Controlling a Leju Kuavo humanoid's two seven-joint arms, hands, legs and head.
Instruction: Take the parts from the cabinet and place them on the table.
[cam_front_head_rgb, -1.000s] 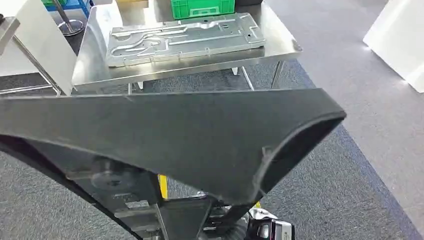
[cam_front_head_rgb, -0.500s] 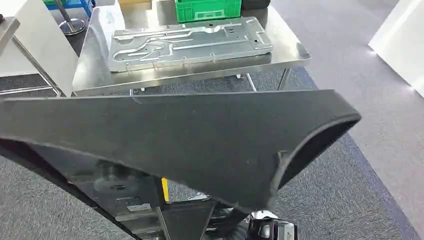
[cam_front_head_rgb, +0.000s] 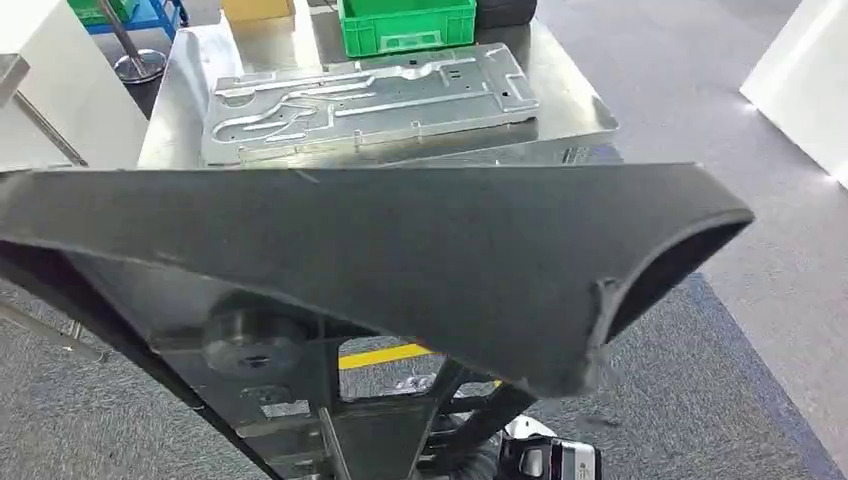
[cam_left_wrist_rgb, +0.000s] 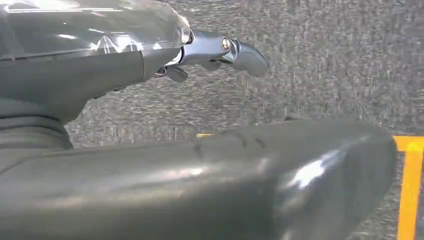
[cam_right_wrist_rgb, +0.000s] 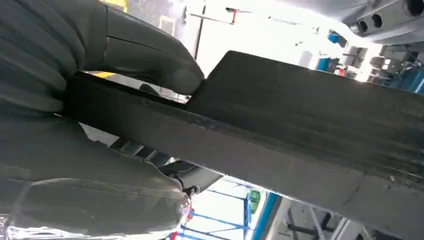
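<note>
A large black part (cam_front_head_rgb: 400, 250), long and wedge-shaped with a curled lip at its right end, spans the head view in front of me. Its top edge overlaps the near edge of the steel table (cam_front_head_rgb: 575, 100). In the right wrist view my right hand (cam_right_wrist_rgb: 75, 150) grips the black part (cam_right_wrist_rgb: 300, 125), with the thumb (cam_right_wrist_rgb: 150, 60) laid over its edge. In the left wrist view my left hand (cam_left_wrist_rgb: 100, 55) shows its dark rounded thumb (cam_left_wrist_rgb: 200, 190). Its fingers (cam_left_wrist_rgb: 240, 52) stretch out over the carpet, apart from the thumb, and it grips nothing.
On the table lie a stamped silver metal plate (cam_front_head_rgb: 370, 100), a green crate (cam_front_head_rgb: 405, 22) and a yellow box (cam_front_head_rgb: 258, 8). A white cabinet (cam_front_head_rgb: 60, 110) stands at the left and a white panel (cam_front_head_rgb: 800, 80) at the right. A yellow floor line (cam_front_head_rgb: 385, 355) crosses the grey carpet.
The whole view has shifted, so the camera moved. The table now sits closer, and the black part's top edge now covers the table's front edge and legs.
</note>
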